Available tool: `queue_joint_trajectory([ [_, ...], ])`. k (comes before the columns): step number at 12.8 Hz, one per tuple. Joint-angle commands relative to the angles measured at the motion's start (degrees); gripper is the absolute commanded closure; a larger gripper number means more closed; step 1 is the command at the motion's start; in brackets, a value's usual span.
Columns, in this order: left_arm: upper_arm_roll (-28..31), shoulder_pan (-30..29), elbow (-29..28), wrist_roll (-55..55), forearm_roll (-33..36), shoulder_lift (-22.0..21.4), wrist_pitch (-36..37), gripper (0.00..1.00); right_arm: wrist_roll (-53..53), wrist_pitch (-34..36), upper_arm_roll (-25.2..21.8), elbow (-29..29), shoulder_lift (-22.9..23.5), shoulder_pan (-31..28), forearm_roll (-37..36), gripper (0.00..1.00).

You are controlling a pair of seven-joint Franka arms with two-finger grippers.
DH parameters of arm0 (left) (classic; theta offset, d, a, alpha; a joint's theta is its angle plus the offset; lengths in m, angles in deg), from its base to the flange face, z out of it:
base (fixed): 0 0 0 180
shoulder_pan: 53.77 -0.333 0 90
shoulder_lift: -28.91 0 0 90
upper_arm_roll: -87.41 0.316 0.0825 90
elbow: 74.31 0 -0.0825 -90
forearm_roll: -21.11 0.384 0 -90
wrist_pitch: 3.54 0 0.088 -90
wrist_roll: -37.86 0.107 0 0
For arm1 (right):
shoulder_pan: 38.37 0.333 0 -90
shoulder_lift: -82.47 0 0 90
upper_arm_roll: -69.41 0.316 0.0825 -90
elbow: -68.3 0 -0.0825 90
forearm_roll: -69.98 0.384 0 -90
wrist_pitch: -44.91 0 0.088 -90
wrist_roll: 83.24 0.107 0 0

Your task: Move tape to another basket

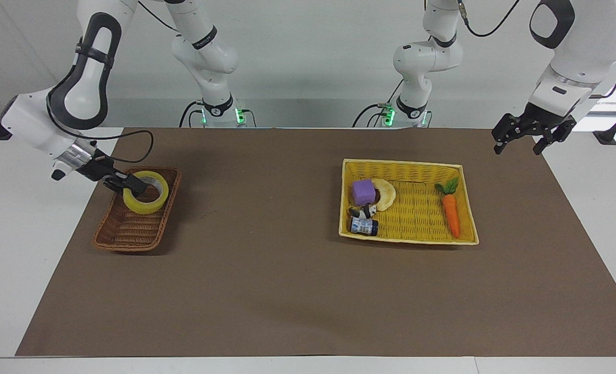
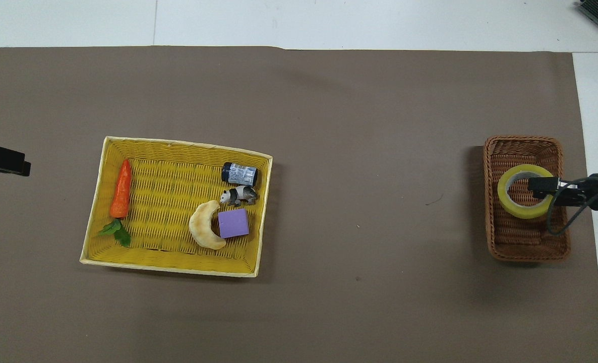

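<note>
Both arms are glossy white with rounded shells and dark grey oval panels (one on each forearm). A silver ring joins each wrist to a black gripper. Thin black cables loop alongside; green lights glow at the bases.
</note>
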Motion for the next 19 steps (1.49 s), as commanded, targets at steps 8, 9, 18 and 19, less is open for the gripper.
queue_joint_trajectory([
  [8, -0.5, 0.0, -4.9, -2.7, 0.8, -3.9, 1.0, 0.0, -3.9, -3.6, 0.9, -1.0, 2.1, 0.1, -4.8, 0.0],
  [9, -0.5, 0.3, -4.2, -2.9, 0.8, -3.5, 1.0, 0.0, -3.8, -3.5, 1.0, -2.6, 2.8, 0.2, -4.8, 0.0],
  [18, -0.5, 0.0, -4.1, -3.1, 0.8, -3.5, 1.2, 0.0, 13.3, -3.8, 1.0, -17.8, 0.5, 12.5, -28.1, 0.0],
  [19, -0.5, 0.0, -4.1, -3.1, 0.8, -3.5, 1.2, 0.0, 17.2, -2.1, 1.0, -17.7, -1.3, 13.9, -29.3, 0.0],
])
